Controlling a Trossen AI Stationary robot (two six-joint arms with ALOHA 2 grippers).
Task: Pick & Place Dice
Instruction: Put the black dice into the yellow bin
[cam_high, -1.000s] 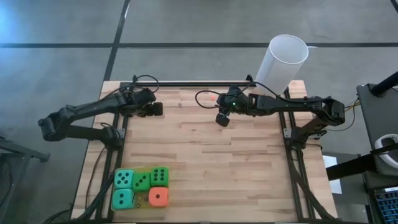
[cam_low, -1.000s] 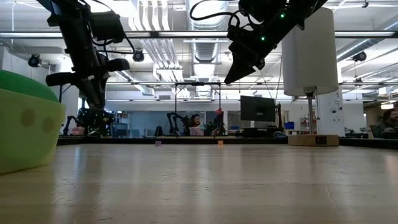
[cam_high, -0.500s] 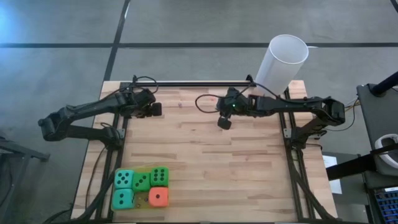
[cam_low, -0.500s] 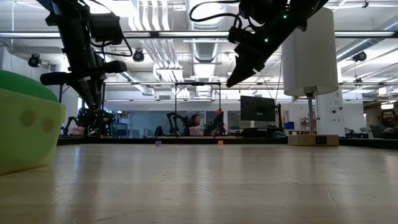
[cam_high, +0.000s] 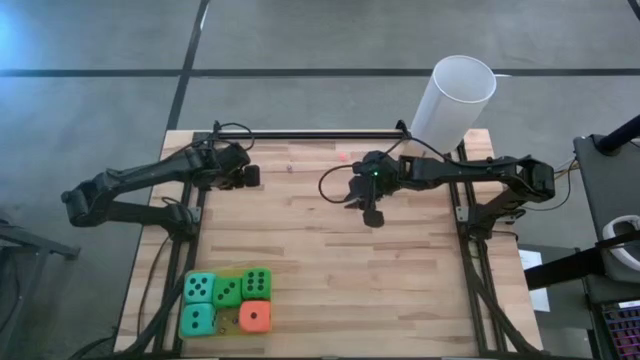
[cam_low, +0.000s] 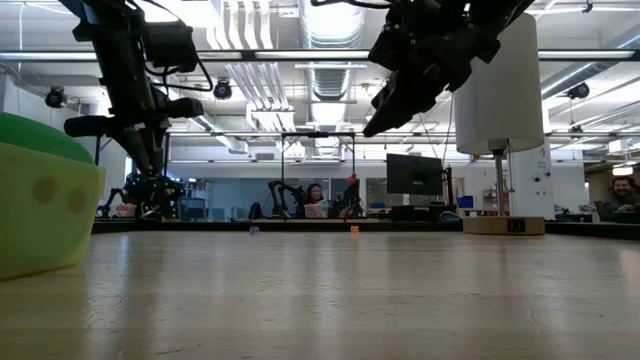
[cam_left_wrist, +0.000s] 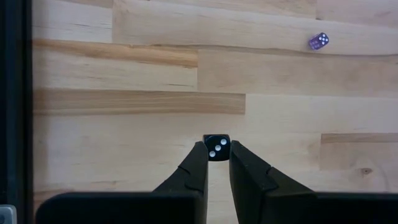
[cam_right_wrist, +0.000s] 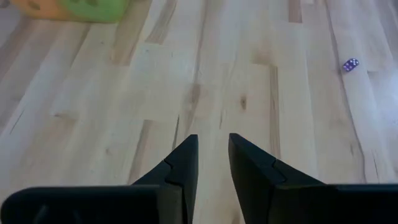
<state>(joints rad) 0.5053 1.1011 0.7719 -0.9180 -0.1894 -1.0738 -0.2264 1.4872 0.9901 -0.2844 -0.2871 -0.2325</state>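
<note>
Our right pincer (cam_high: 372, 215) hangs above the middle of the worktop (cam_high: 400, 290), its fingers a little apart with nothing between them. Our left pincer (cam_left_wrist: 217, 149) sits over the far left corner, clamped on a small black die (cam_left_wrist: 217, 147) with white pips, pinched at the very fingertips.

Out from the right pincer there is bare wood, with a tiny purple die (cam_right_wrist: 351, 65) lying alone on the boards. Behind it, off the far right corner, stands the white cylinder (cam_high: 455, 100).

The dice (cam_high: 227, 303) lie well apart from both pincers, in a tight cluster at the near left edge. The two teal ones are on the outer side, the two green beside them, and the orange-red one at the near inner corner, all touching or nearly so.

We judge them light and soft, so they should give under a squeeze and not slip. We would take one across two opposite flat faces, low on its sides. We would start with the orange-red or the far green one, whose outer faces stand free of their neighbours.
</note>
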